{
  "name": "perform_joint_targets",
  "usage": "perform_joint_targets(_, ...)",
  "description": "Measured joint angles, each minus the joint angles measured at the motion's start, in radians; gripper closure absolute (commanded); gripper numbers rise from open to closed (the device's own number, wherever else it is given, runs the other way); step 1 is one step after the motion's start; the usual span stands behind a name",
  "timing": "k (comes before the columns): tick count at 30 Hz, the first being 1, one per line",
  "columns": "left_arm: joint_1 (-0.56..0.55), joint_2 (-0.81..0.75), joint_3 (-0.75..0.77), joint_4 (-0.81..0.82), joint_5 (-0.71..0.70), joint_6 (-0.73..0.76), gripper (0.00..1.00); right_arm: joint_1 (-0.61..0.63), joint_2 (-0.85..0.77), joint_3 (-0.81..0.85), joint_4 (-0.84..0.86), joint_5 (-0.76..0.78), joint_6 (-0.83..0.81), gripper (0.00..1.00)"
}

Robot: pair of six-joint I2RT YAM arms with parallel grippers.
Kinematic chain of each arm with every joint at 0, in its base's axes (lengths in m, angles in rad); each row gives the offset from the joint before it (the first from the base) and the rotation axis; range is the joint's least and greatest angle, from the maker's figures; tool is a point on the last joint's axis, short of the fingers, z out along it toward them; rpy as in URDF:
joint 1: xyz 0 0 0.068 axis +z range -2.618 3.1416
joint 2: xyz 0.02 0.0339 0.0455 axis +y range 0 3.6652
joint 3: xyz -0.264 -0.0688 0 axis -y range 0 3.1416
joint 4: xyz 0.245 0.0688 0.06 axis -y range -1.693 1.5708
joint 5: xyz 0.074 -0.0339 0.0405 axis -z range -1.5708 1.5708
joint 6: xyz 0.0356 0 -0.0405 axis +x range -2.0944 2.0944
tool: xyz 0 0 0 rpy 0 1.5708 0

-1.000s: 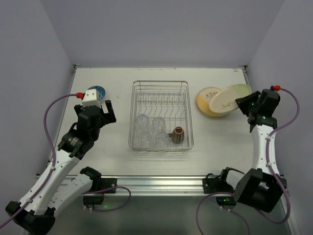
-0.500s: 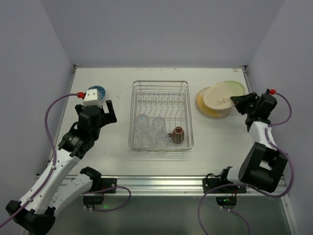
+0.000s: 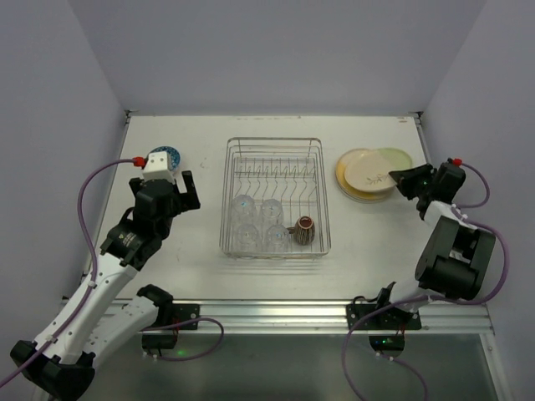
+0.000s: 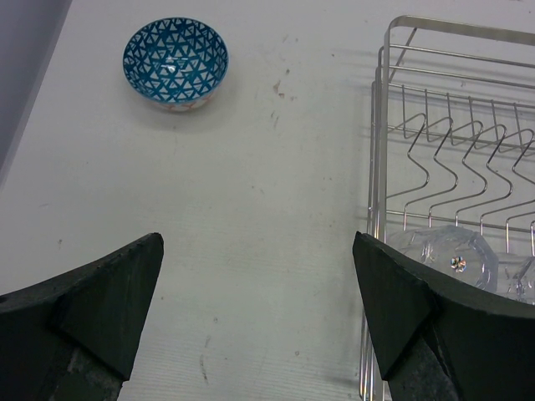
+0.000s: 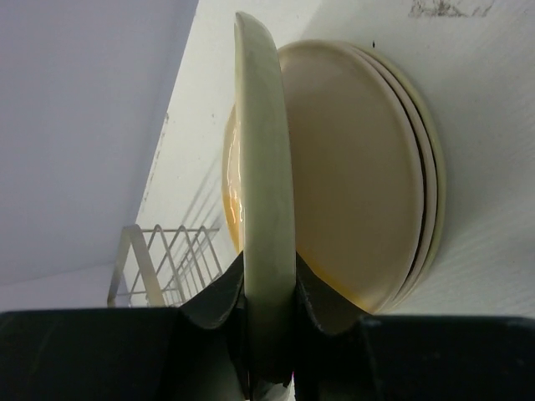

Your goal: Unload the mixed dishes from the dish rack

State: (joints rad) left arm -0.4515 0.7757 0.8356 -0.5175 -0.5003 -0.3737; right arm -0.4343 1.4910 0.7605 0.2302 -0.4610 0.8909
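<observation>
Pale counter [image 3: 201, 150] right of the dish rack [image 3: 227, 200]: with right hand [image 3: 411, 177] pinched shut on the rim of the tilted plate [image 5: 263, 167], lower slowly and level it squarely onto the stack [image 5: 359, 167] before releasing, leaving the wide-open, empty left hand [image 4: 259, 259] beside the rack.

The dish rack [image 3: 274, 140] is formed of shiny silver metal wire, and clear faceted glass is seen in the glasses [image 4: 443, 255] inside it. A glossy glaze is carried by the blue-patterned bowl [image 4: 175, 63] and the smooth cream plate [image 5: 263, 192]. The white table [image 4: 251, 209] is finished matt and lightly scuffed. The fingers [image 4: 100, 292] of the left gripper [image 4: 257, 246] are matt black.
</observation>
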Motion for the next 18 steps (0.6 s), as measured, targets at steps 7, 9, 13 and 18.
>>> perform_joint_targets(7, 0.000, 0.000, 0.000, 0.000, 0.002, 0.000, 0.00, 0.000, 0.074, 0.000, 0.061, -0.038, 0.021, 0.73)
perform_joint_targets(9, 0.000, 0.000, 0.000, 0.000, 0.003, 0.000, 0.00, 0.000, 0.076, 0.000, 0.063, -0.038, 0.027, 0.64)
perform_joint_targets(13, 0.000, 0.000, 0.000, 0.000, 0.008, 0.000, 0.00, 0.000, 0.081, 0.006, 0.028, -0.023, 0.020, 0.55)
perform_joint_targets(18, 0.000, 0.001, 0.000, 0.000, 0.016, 0.001, 0.00, 0.002, 0.102, 0.048, -0.074, 0.016, -0.003, 0.46)
